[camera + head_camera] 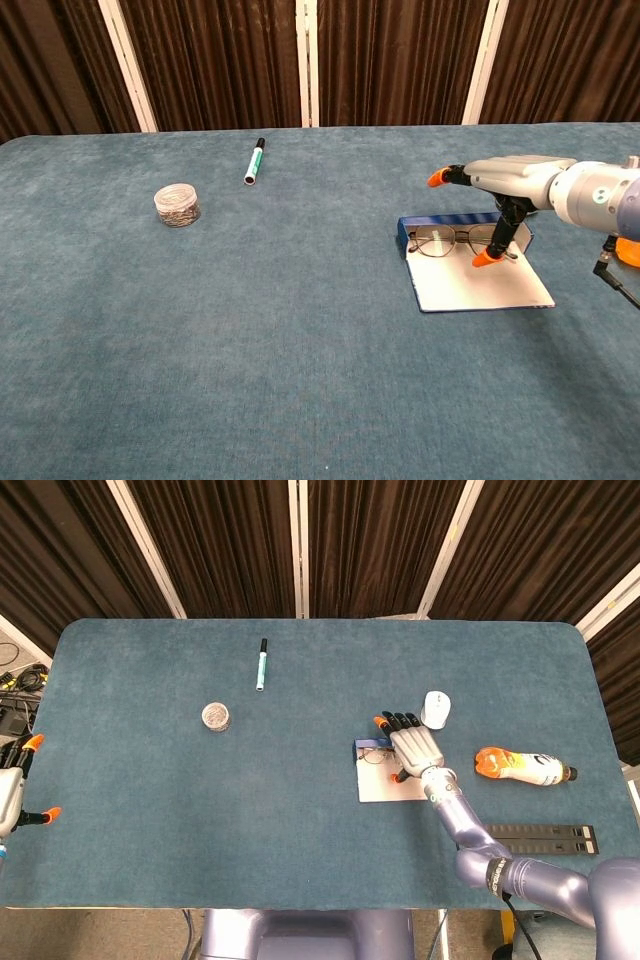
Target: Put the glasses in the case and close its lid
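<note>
1. The glasses [463, 240] lie in the blue tray of the open glasses case [408, 238], lenses side by side, their long axis running along the tray's length, crosswise to the robot.

2. The case's lid [480, 285] lies flat on the surface [300, 330], folded out from the tray toward the robot's side, its pale lining facing up.

3. The right hand [495, 195] hovers just above the tray, fingers spread and flat, holding nothing. One orange fingertip [484, 259] points down near the right lens, though I cannot tell if it touches; another reaches out past the far edge of the case.

4. From the head view the right hand [412, 748] covers the right end of the case [366, 750], so the lid lies beneath and on the near side of that hand.

5. The left hand [20, 780] hovers well off at the surface's far left edge; whether its fingers are apart or together I cannot tell. The right hand is plainly nearer.

6. My reading: the glasses are in, and the lid must next swing up and away from the robot, over the tray.
</note>
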{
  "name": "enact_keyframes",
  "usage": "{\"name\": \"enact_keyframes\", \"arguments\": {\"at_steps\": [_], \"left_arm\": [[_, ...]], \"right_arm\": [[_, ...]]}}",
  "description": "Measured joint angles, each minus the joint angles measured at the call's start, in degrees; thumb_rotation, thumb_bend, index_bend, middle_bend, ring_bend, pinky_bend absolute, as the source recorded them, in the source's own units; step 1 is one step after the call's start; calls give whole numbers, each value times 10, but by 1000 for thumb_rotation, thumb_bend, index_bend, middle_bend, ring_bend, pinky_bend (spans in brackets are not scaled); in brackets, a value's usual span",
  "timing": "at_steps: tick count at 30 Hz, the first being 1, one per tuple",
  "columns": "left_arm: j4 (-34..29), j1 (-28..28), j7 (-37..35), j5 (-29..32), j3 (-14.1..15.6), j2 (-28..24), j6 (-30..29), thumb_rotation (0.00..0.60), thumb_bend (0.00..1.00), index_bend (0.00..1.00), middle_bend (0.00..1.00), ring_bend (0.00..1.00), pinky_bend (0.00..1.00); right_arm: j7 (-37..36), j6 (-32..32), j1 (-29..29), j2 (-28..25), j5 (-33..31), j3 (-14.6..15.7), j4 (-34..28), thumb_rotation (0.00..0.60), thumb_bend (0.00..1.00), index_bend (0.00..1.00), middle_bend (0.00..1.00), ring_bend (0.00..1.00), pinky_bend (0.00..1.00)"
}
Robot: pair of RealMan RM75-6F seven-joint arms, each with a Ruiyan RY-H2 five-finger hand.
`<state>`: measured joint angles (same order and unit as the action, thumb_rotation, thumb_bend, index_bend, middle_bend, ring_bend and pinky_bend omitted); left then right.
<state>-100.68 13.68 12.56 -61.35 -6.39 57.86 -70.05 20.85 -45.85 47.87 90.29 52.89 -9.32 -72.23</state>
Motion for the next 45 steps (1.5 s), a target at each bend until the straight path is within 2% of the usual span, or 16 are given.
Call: {"name": "enact_keyframes", "arguments": {"at_steps": [14, 18, 26, 30, 36, 41, 45], "left_arm": [[7, 5, 1, 12, 0, 2, 7, 600, 0, 0, 0, 0, 0], [9, 7, 2, 17, -1, 3, 10, 600, 0, 0, 0, 0, 0], [8, 8, 3, 16, 1, 3, 10, 600, 0, 0, 0, 0, 0], [6, 7, 2, 14, 2, 3, 8, 600, 0, 0, 0, 0, 0], [2, 6, 1, 6, 4, 1, 5, 600, 0, 0, 0, 0, 0], [-6, 2, -4, -9, 8, -3, -3, 600, 0, 0, 0, 0, 0], [-10, -2, -9, -20, 11, -6, -9, 600, 0, 0, 0, 0, 0]], "right_arm": [[12, 5, 10, 52, 20, 5, 115, 600, 59, 0, 0, 0, 0], [5, 9, 13, 69, 21, -2, 151, 600, 58, 0, 0, 0, 0], [-28, 13, 11, 83, 32, -18, 183, 600, 60, 0, 0, 0, 0], [-34, 1, 4, 73, 45, -19, 158, 600, 61, 0, 0, 0, 0], [-47, -42, -16, 33, 91, -12, 77, 600, 63, 17, 0, 0, 0], [-50, -80, -46, -16, 151, 20, -12, 600, 65, 55, 0, 0, 0], [-42, -97, -68, -41, 187, 55, -49, 600, 65, 77, 0, 0, 0]]}}
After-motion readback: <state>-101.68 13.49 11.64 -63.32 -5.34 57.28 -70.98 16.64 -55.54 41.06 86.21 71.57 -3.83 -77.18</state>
